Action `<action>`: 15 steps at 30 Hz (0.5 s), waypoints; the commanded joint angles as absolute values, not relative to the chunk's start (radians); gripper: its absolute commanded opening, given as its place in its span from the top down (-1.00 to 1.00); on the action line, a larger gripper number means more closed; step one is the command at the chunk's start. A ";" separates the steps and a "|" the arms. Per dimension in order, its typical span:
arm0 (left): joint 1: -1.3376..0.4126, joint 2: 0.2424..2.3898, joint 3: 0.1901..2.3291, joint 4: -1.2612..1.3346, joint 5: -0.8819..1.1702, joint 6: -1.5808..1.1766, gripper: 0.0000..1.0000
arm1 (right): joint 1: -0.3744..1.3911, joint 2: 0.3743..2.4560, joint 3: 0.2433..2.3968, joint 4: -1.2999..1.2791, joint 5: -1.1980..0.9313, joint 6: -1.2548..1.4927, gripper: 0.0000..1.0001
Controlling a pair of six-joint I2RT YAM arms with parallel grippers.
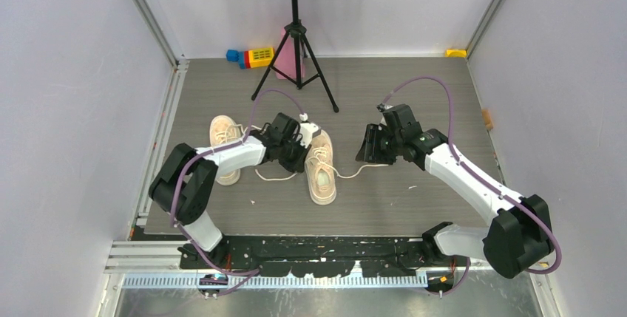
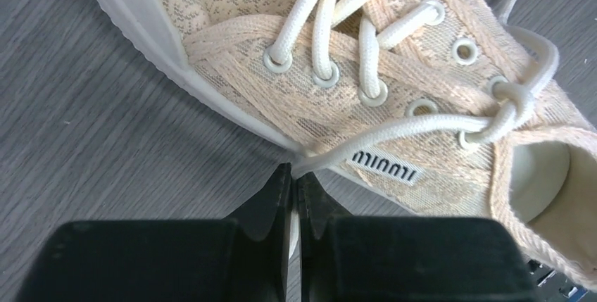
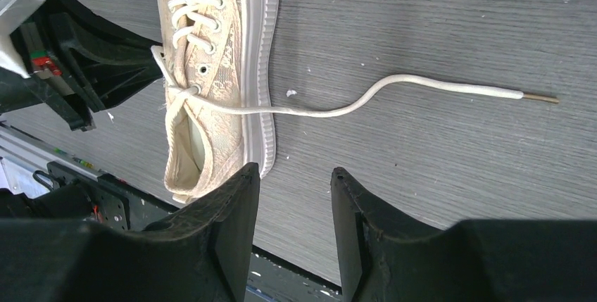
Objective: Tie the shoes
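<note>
Two cream lace sneakers lie on the grey floor: one at the left, one in the middle. My left gripper sits at the middle shoe's left side, shut on its white lace. The lace runs from the top eyelets down into the closed fingertips. My right gripper is open and empty, right of that shoe. The shoe's other lace trails loose across the floor toward it, tip free.
A black tripod stand stands behind the shoes. Coloured blocks and a pink object lie at the back wall. A small yellow piece sits in the back right corner. Metal rails edge the floor at left and front.
</note>
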State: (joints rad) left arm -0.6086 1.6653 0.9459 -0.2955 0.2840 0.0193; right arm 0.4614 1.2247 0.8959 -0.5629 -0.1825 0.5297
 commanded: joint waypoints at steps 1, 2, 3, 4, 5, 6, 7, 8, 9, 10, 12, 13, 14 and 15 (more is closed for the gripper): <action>-0.612 1.574 0.922 -0.225 0.300 0.018 0.91 | 0.459 1.236 0.937 -0.556 -0.212 0.540 0.06; -0.611 1.558 0.915 -0.225 0.294 0.011 0.92 | 0.459 1.239 0.940 -0.556 -0.215 0.540 0.06; -0.612 1.544 0.906 -0.221 0.291 0.007 0.92 | 0.460 1.243 0.944 -0.556 -0.218 0.539 0.04; -0.611 1.531 0.898 -0.216 0.289 0.006 0.90 | 0.460 1.246 0.949 -0.558 -0.221 0.538 0.02; -0.612 1.521 0.889 -0.212 0.290 0.006 0.80 | 0.460 1.250 0.953 -0.559 -0.223 0.537 0.01; -0.612 1.511 0.885 -0.208 0.290 0.006 0.59 | 0.460 1.254 0.957 -0.559 -0.226 0.538 0.01; -0.612 1.505 0.879 -0.200 0.299 -0.017 0.42 | 0.460 1.258 0.961 -0.559 -0.227 0.537 0.01; -0.611 1.499 0.872 -0.189 0.309 -0.020 0.34 | 0.461 1.262 0.965 -0.558 -0.229 0.537 0.01; -0.611 1.497 0.865 -0.178 0.313 -0.020 0.32 | 0.461 1.266 0.967 -0.556 -0.232 0.538 0.01; -0.612 1.499 0.864 -0.171 0.319 -0.022 0.34 | 0.462 1.270 0.969 -0.554 -0.236 0.540 0.01; -0.612 1.514 0.877 -0.176 0.330 -0.019 0.52 | 0.463 1.280 0.976 -0.554 -0.244 0.541 0.01; -0.612 1.525 0.887 -0.184 0.331 -0.017 0.56 | 0.465 1.281 0.977 -0.554 -0.245 0.541 0.00; -0.612 1.536 0.895 -0.193 0.329 -0.015 0.53 | 0.466 1.281 0.978 -0.555 -0.245 0.541 0.01; -0.611 1.552 0.901 -0.200 0.328 -0.013 0.45 | 0.468 1.281 0.978 -0.555 -0.245 0.541 0.00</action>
State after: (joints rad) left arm -0.6086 1.5276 0.8764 -0.2283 0.3027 -0.0181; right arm 0.4618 1.2770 0.9333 -0.5648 -0.2199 0.5323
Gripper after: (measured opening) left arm 0.233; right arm 0.497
